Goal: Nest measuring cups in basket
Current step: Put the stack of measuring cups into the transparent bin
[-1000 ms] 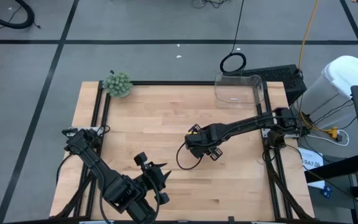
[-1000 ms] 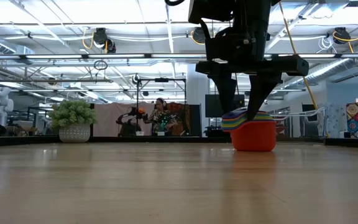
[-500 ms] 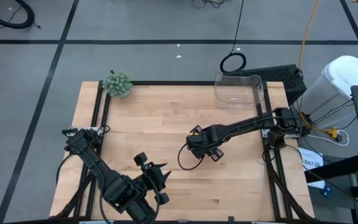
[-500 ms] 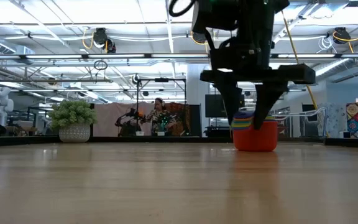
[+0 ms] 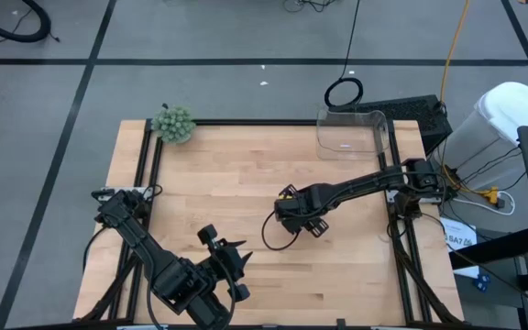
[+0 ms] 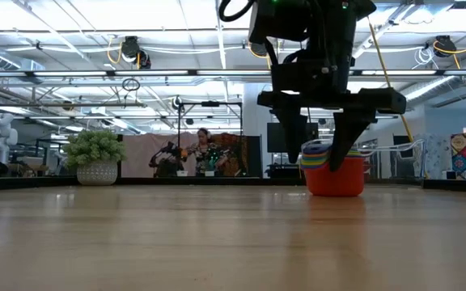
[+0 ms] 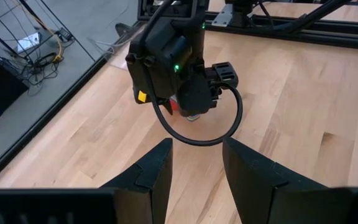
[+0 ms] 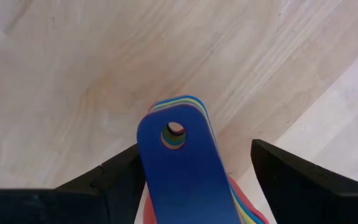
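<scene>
The measuring cups (image 6: 334,179) sit nested in one stack on the table, a red-orange cup at the bottom and coloured rims above it. Their stacked handles (image 8: 179,168), dark blue on top, show in the right wrist view. My right gripper (image 6: 320,162) hangs open over the stack near the table's middle (image 5: 293,218), one finger on each side of the handles. From above, the gripper hides the cups. The clear basket (image 5: 383,133) stands at the table's far edge. My left gripper (image 7: 194,168) waits open near the near edge (image 5: 232,261). My right gripper comes down from above, open, astride the stacked handles. One finger (image 8: 120,177) lies right beside the dark blue handle's edge (image 8: 146,165); whether it touches, I cannot tell. The other finger (image 8: 291,180) stands apart. The stack rests on the table.
A potted green plant (image 5: 173,124) sits at the far left corner. A black cable (image 7: 201,140) loops below the right wrist. Bare wood lies between the stack and the basket. In the low view a person (image 6: 209,149) stands in the room beyond the table.
My right gripper has moved down over the stack, so its fingers now reach lower beside the cups. The stack has stayed on the table.
</scene>
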Action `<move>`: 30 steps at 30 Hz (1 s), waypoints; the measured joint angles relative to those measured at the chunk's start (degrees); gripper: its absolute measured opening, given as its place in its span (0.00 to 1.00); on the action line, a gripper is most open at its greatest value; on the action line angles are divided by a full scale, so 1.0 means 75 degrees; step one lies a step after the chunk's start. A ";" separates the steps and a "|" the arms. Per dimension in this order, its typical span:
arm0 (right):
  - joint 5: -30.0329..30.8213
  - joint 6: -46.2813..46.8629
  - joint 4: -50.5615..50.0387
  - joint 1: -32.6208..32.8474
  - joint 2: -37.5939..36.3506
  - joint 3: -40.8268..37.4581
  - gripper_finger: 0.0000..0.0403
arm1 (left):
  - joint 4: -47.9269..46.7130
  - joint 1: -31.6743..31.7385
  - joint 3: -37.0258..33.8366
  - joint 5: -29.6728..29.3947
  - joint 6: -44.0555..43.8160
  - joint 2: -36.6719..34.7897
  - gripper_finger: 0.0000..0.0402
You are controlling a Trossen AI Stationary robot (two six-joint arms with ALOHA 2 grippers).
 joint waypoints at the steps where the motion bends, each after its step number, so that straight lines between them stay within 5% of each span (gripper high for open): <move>1: 0.0002 -0.0002 -0.0002 -0.0007 0.0000 0.0000 0.69 | 0.0000 0.0000 0.0001 0.0000 0.0000 0.0000 0.36; 9: -0.0009 -0.0012 -0.0146 -0.0120 0.0000 0.0000 0.62 | 0.0000 0.0000 0.0000 0.0000 -0.0001 0.0000 0.36; 21: -0.0040 -0.0176 -0.0313 -0.0252 0.0000 0.0006 0.34 | 0.0000 0.0000 0.0001 -0.0003 0.0003 0.0000 0.36; 30: 0.0185 -0.0498 -0.0389 -0.0249 0.0000 0.0009 0.33 | 0.0000 0.0000 0.0003 -0.0003 0.0006 0.0000 0.36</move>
